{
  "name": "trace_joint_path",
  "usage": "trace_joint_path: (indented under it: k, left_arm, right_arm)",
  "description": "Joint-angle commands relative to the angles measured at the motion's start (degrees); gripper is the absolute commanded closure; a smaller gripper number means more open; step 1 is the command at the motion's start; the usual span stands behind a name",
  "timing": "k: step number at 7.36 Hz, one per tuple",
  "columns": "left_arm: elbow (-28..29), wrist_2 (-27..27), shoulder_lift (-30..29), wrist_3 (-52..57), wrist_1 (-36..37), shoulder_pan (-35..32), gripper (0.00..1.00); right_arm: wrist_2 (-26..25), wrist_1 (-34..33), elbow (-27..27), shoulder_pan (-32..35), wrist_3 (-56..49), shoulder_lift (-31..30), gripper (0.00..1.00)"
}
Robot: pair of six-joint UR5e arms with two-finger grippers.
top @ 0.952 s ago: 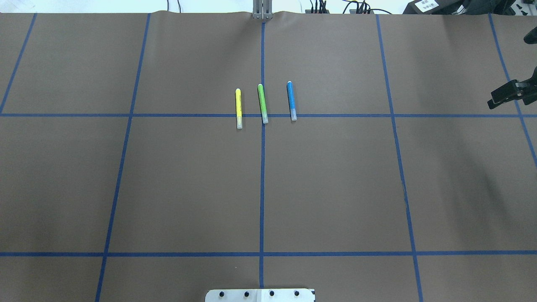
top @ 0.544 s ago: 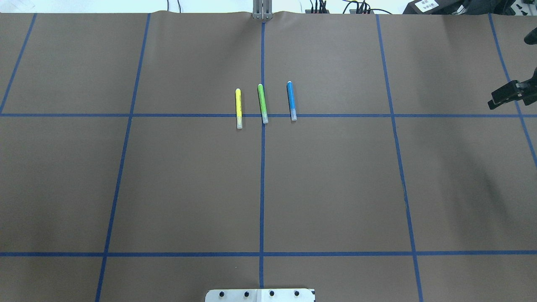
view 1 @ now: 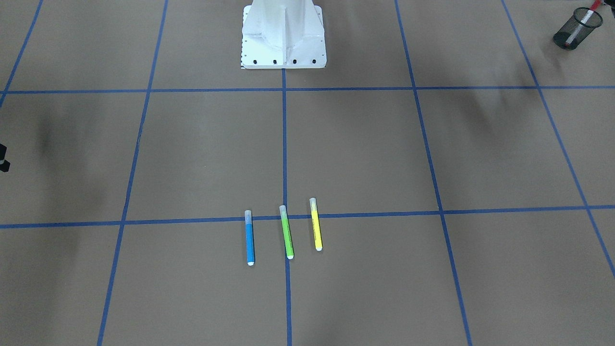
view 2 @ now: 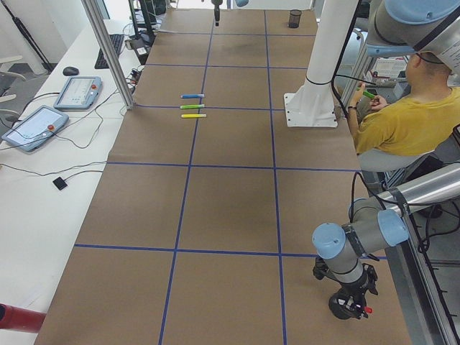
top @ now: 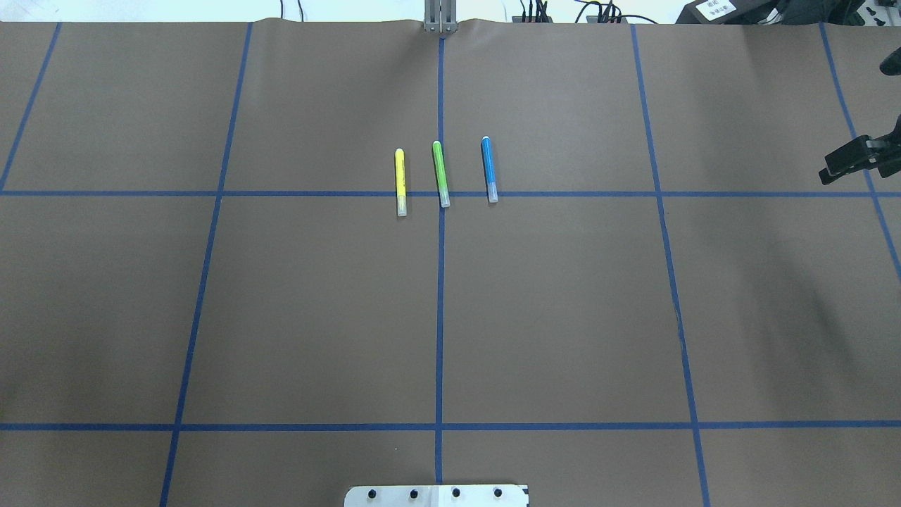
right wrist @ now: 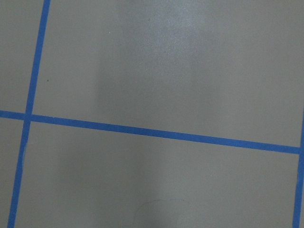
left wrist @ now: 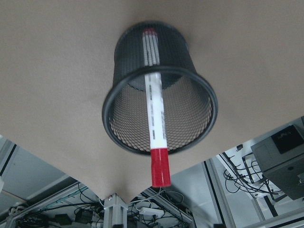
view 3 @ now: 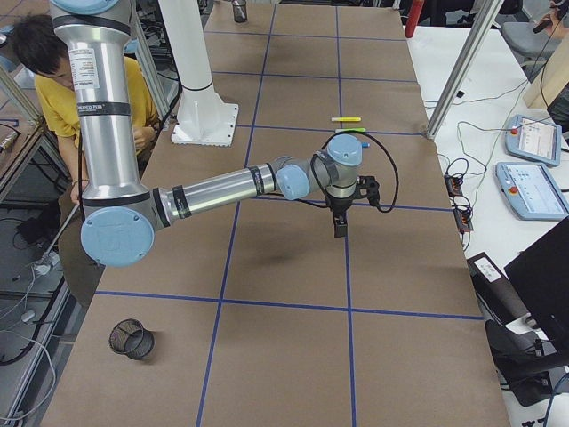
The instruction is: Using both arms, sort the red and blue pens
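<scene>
The red pen [left wrist: 156, 128], white-barrelled with a red cap, stands tilted in a black mesh cup [left wrist: 118, 137] right under my left wrist camera; the same cup [view 1: 590, 20] sits at the table's corner. My left gripper [view 2: 350, 300] hangs over that cup; it is partly open. The blue pen [top: 488, 169] lies flat near the table's middle, also seen as the blue pen [view 1: 250, 238]. Far to its right, my right gripper [top: 830, 169] hovers above bare paper, its jaws not readable.
A green marker [top: 440, 173] and a yellow marker [top: 400, 182] lie beside the blue pen. The white pedestal [view 1: 282, 33] stands at the robot's edge. A second mesh cup [view 3: 131, 338] sits on the right end. A seated person [view 2: 402, 115] is behind the robot.
</scene>
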Motion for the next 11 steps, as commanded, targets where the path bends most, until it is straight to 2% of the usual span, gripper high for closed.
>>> trace_joint_path:
  k: [1,2,3,4,5,6,7,9,10,11]
  left_arm:
    - [-3.90,-5.09,-4.15,-0.09,5.60,-0.23,0.22]
    - [-9.68,-5.29,-7.12,-0.09,15.31,-0.41,0.22]
    - [-14.61,-5.29,-12.90,-0.09,27.85,-0.76,0.22]
    - [-16.66,-5.99,-17.74,-0.26,33.89,-1.11,0.22]
    - [-16.07,-10.95,-20.92,-1.22,34.30,-2.94,0.22]
    - [-15.72,-12.22,-24.87,-7.67,34.13,-7.05,0.14]
    - [-15.36,-12.50,-28.39,-14.52,33.60,-9.18,0.00]
    - [-14.31,-12.93,-34.73,-26.92,30.37,-12.61,0.00]
    - [-12.57,-15.55,-35.36,-34.90,25.13,-13.58,0.00]
    - [-9.16,-15.92,-35.37,-39.07,16.63,-14.20,0.00]
  right_arm:
    - [0.03,0.00,-0.07,-0.09,0.03,0.03,0.00]
    - [0.03,0.00,-0.16,0.00,0.03,0.03,0.00]
    - [0.12,0.00,-0.24,0.00,0.03,0.03,0.00]
    - [0.12,0.00,-0.51,0.00,-0.05,0.03,0.00]
    - [0.03,0.52,-0.68,0.00,-0.06,0.03,0.00]
    - [0.12,0.79,-0.68,0.00,-0.06,0.03,0.00]
    - [0.12,0.88,-0.68,-0.09,-0.06,0.12,0.00]
    - [0.12,0.88,-0.77,-0.09,-0.06,0.65,0.00]
    - [0.12,0.88,-0.69,-0.09,0.03,1.08,0.00]
    - [0.21,0.88,-0.77,-0.09,0.29,1.87,0.00]
